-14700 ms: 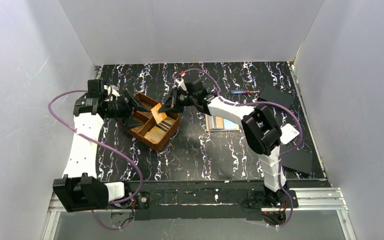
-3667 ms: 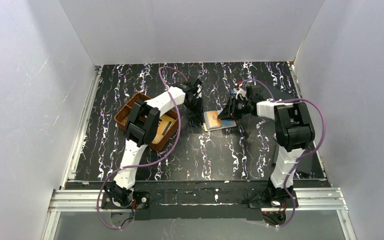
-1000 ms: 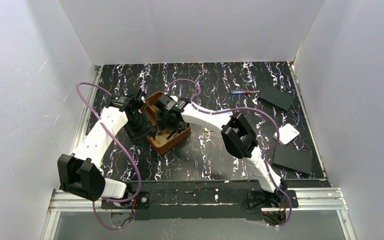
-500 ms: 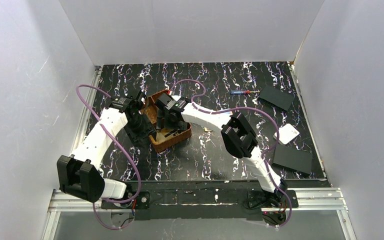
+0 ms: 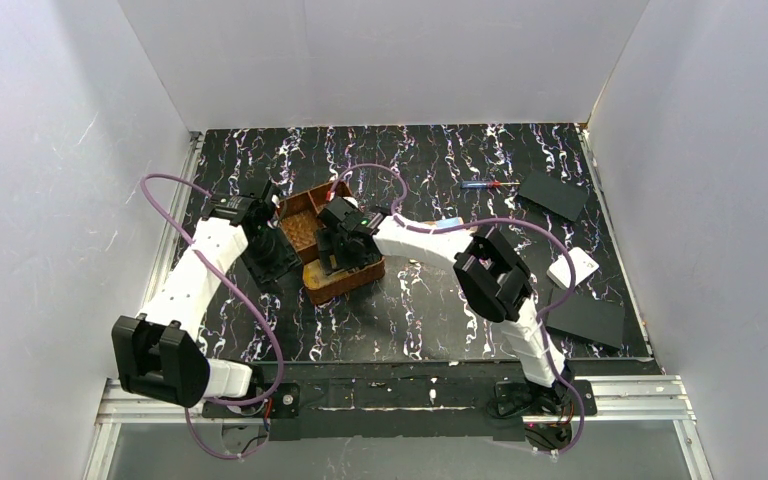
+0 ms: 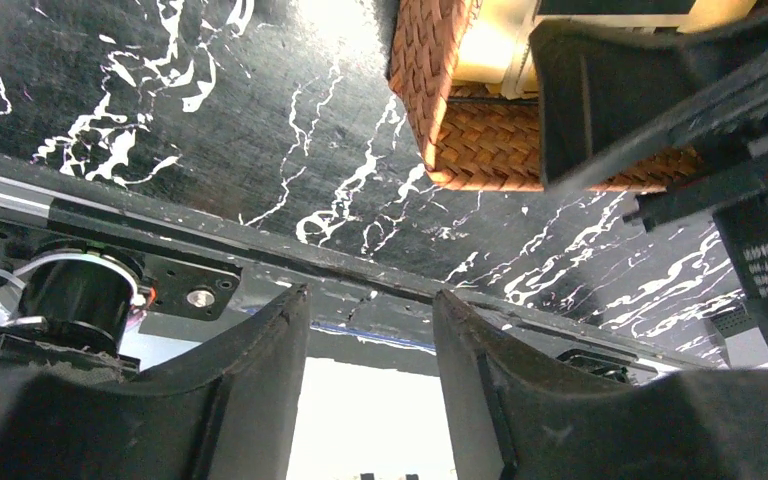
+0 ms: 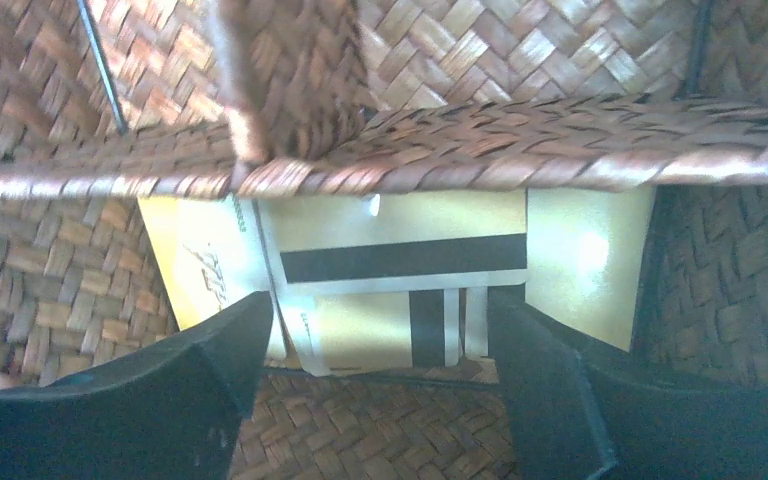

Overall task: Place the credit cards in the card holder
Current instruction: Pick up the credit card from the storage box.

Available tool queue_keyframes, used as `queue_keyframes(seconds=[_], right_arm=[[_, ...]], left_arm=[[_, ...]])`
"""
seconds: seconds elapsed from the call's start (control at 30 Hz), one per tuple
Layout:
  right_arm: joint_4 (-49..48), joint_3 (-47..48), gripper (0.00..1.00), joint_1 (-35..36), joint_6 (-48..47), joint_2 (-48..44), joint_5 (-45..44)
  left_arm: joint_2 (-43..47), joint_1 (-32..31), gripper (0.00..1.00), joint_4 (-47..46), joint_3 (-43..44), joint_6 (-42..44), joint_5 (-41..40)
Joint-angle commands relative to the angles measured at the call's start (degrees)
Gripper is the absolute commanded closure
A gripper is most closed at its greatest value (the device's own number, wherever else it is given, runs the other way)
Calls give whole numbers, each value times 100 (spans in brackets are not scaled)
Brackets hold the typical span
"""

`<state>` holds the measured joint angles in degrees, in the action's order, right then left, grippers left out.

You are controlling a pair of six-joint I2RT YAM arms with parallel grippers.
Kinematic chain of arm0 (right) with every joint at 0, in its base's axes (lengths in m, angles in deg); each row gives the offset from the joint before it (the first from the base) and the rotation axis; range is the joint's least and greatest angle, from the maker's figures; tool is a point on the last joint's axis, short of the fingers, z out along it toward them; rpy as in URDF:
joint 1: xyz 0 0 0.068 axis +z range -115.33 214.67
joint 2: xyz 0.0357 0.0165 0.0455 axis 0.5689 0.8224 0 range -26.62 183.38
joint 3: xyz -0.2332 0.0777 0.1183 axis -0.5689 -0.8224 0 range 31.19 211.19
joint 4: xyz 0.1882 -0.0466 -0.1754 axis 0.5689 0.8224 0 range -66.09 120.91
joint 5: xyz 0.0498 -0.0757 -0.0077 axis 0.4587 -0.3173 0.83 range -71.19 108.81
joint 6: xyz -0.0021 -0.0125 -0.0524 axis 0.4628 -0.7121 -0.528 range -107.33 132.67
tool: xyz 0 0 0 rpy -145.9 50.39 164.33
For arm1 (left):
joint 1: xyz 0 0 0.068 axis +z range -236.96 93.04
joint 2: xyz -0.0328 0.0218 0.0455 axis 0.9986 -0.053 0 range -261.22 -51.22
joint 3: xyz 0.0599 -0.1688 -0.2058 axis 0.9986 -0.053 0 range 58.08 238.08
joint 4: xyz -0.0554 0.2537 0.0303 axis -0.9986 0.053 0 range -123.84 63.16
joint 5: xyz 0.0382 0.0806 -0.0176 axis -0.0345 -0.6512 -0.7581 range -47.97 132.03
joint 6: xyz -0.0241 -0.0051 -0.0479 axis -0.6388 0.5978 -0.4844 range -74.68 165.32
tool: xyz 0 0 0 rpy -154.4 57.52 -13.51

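Right end effector, open and empty, hangs directly over the credit cards lying flat in the woven tray toward the left edge of the tabletop, top card's long axis running finger to finger; left end effector, open, stands outside the tray

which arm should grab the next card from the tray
Right: the right gripper hangs open directly over the credit cards in the woven tray; the left gripper sits open outside it.
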<state>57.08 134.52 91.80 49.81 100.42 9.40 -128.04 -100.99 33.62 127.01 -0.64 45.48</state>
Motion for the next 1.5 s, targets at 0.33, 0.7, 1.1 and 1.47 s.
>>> queue_keyframes(seconds=[0.33, 0.7, 1.1, 1.47], right_arm=[[-814, 241, 25, -307, -614, -322, 2356], [-1856, -462, 44, -493, -192, -259, 2786], [-2006, -615, 45, -553, -208, 48, 2940], [-2341, -594, 50, -518, 186, 380, 3215]], left_arm=[[-325, 205, 56, -456, -105, 693, 456], [-841, 359, 61, -456, -149, 377, 767], [-933, 357, 74, -560, -517, 227, 787], [-1215, 351, 83, -611, -622, 295, 751]])
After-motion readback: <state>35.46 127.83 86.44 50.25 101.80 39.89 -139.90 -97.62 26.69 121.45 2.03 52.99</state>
